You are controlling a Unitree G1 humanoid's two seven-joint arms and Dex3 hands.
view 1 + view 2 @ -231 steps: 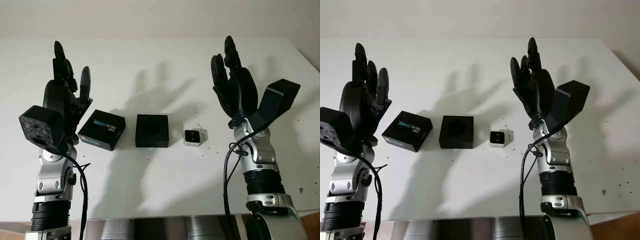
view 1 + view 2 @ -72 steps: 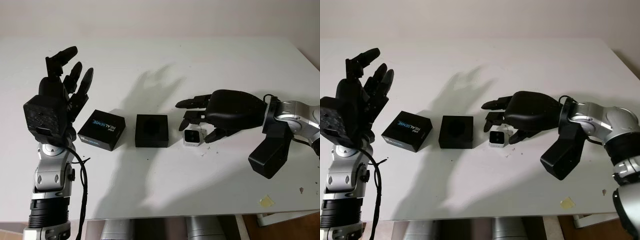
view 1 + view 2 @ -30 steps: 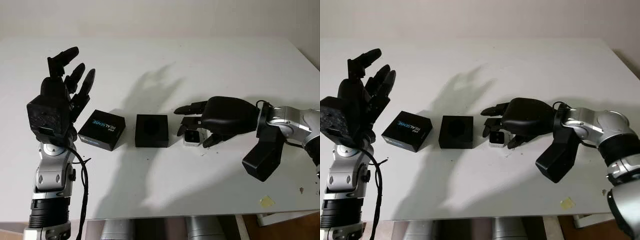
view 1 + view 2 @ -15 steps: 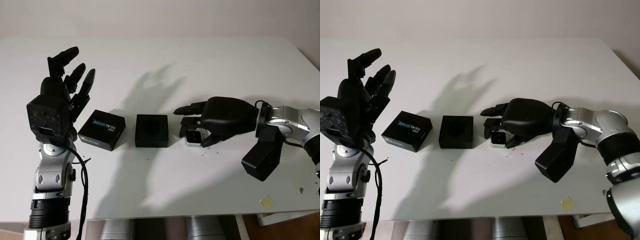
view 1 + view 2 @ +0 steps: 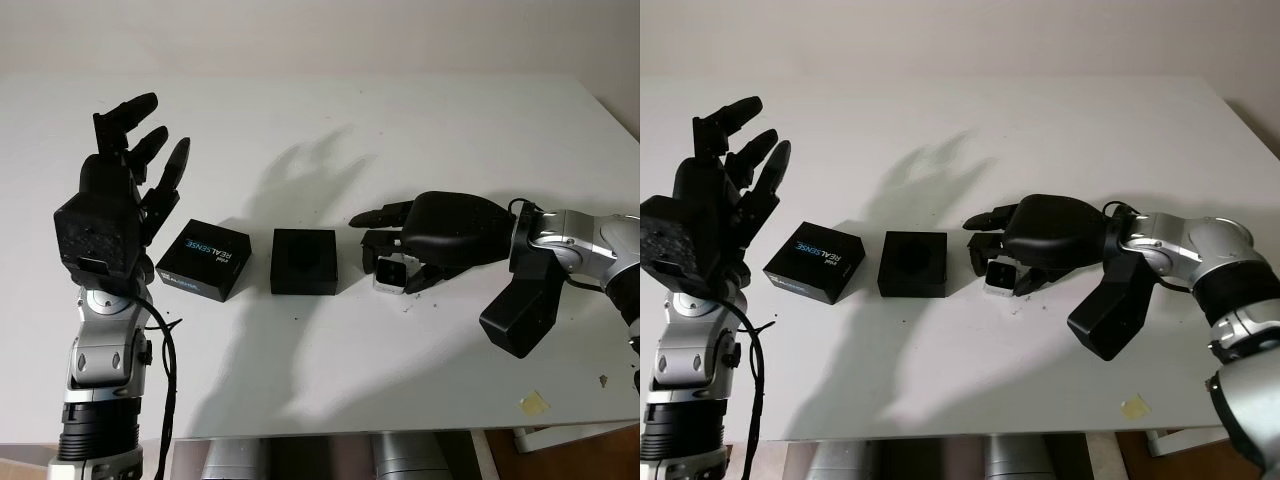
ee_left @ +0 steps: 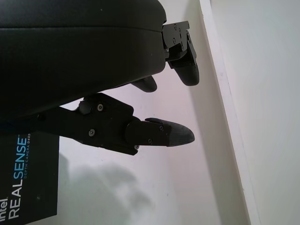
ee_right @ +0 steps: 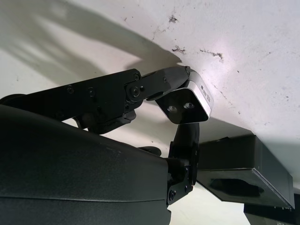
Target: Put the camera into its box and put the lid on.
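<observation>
1. Change noted: against the frame half a second back, the camera (image 5: pixel 391 271) has shifted slightly toward the robot's right and now sits tilted, where it earlier lay square on the table (image 5: pixel 330 120). The right hand (image 5: pixel 440 232) has closed further round it. Seven seconds back this hand stood raised and the camera lay unattended.

2. Right hand, present state: fingers curled on the camera – in the right wrist view one finger (image 7: pixel 140 86) presses its upper edge and another (image 7: pixel 185 140) bears from below. Whether the camera is clear of the table cannot be told.

3. Left hand (image 5: pixel 120 180): raised above the table's left part, open, holding nothing; its fingers more bent than seven seconds back.

4. Location of task items: the camera is just right of the box (image 5: pixel 304 260), apart from it. The lid (image 5: pixel 204 260) lies left of the box, also apart.

5. Obscured: the fingers cover a little of the camera in the head views – most of it shows between them. In the left wrist view the lid (image 6: pixel 28 180) is cut off at the frame edge, its lettering partly visible.

6. Materials and form: the camera is a small pale block with a dark glossy face carrying two lenses. The box is a square matte black tray, open-topped. The lid is black with white and blue print. The table is white, matte, with dark specks near the camera.
</observation>
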